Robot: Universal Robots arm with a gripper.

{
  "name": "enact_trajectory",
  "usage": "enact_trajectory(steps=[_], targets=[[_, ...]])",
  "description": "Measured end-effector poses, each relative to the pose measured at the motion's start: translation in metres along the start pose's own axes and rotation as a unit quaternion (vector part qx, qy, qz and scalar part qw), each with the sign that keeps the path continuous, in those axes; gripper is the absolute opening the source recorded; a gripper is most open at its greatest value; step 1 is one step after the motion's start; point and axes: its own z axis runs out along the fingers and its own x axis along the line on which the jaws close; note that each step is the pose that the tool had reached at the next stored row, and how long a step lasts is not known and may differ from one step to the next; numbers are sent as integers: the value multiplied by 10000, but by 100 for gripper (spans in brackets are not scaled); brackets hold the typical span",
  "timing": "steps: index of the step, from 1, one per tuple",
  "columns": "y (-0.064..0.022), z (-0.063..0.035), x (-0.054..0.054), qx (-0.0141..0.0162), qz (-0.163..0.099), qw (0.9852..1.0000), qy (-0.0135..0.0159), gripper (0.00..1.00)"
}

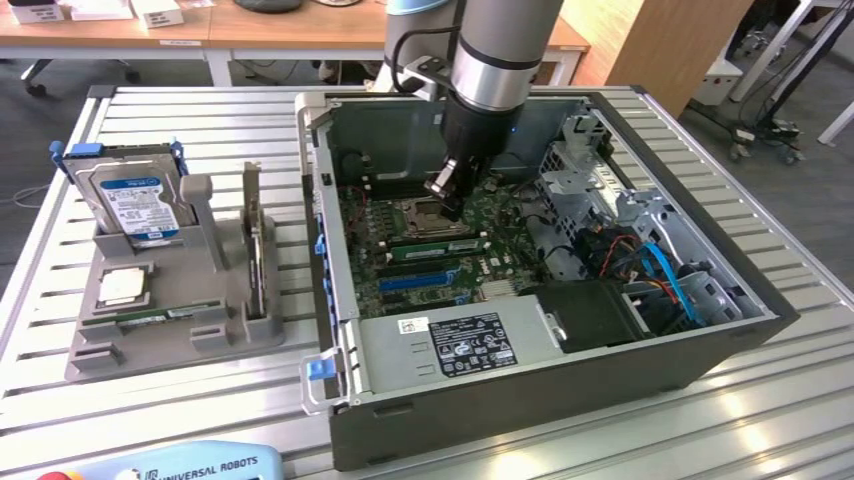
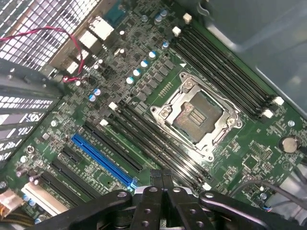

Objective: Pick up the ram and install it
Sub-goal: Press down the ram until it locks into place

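Note:
My gripper (image 1: 454, 208) hangs inside the open computer case (image 1: 400, 420), low over the motherboard (image 2: 120, 86). Its fingers are shut together and I see nothing between them. In the wrist view the gripper (image 2: 161, 173) tips sit over the black memory slots (image 2: 153, 139) beside the processor socket (image 2: 196, 115). In the exterior view a long green ram (image 1: 430, 246) lies along those slots, just below the fingertips; I cannot tell whether they touch it. Another green ram (image 1: 150, 318) lies in the grey holder (image 1: 94, 350) at the exterior view's left.
The grey holder also carries a blue-labelled hard drive (image 1: 134, 200) and a square silver processor chip (image 1: 120, 287). Case walls, a drive cage (image 1: 587, 170), a power supply (image 1: 461, 345) and blue cables (image 1: 667, 270) surround the board. A blue expansion slot (image 2: 100, 160) lies near the fingers.

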Motion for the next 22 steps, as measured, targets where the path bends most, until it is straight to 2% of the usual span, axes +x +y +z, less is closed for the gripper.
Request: enact_trajectory(steps=[7, 14, 18, 22], targets=[[8, 2, 10, 8, 357, 9994, -14, 10], [16, 4, 21, 16, 736, 9973, -28, 10], [19, 6, 25, 21, 986, 9951, -38, 10], [20, 9, 27, 28, 1282, 9917, -49, 10]])
